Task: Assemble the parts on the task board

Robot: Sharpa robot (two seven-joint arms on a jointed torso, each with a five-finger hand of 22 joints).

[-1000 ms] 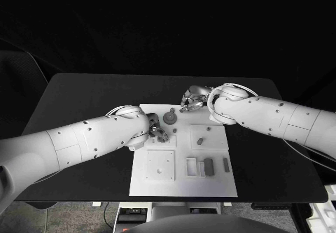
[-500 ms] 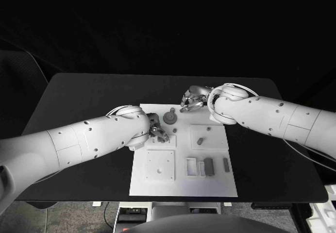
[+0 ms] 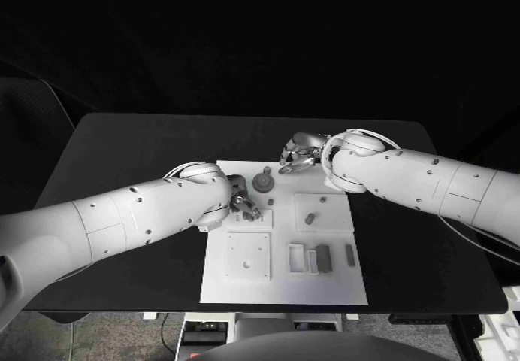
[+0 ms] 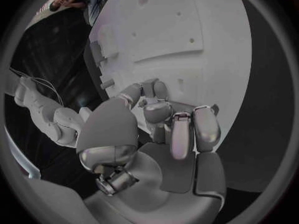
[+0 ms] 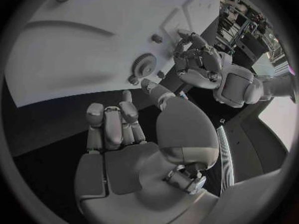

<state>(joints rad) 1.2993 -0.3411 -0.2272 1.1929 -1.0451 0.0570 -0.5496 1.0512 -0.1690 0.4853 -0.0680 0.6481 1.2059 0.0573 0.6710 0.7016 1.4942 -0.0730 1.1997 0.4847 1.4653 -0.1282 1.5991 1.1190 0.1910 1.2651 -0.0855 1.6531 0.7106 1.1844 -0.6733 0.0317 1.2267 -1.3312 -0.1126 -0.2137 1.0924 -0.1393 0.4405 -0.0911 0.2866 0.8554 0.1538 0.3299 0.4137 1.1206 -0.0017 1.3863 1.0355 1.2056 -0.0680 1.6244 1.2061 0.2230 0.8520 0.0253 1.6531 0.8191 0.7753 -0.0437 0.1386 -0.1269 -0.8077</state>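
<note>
- The task board (image 3: 284,289), a white plate, lies in the middle of the black table (image 3: 141,143).
- The left hand (image 3: 243,201) is over the board's 10 o'clock area, fingers curled down close together onto the surface; in the left wrist view (image 4: 159,119) the fingertips press near a small part, but I cannot tell whether anything is pinched.
- The right hand (image 3: 296,156) hovers at the board's far edge, about 12 o'clock, its fingers loosely curled and apart with nothing in them, as the right wrist view (image 5: 118,122) shows.
- A grey gear (image 3: 264,181) stands on the board at 11 o'clock, between the two hands; it is also seen in the right wrist view (image 5: 144,64).
- A small grey peg (image 3: 309,218) sits in the square block at 2 o'clock.
- Grey bars (image 3: 321,257) lie at the board's 4 o'clock.
- A square plate with a hole (image 3: 248,256) lies at 8 o'clock.
</note>
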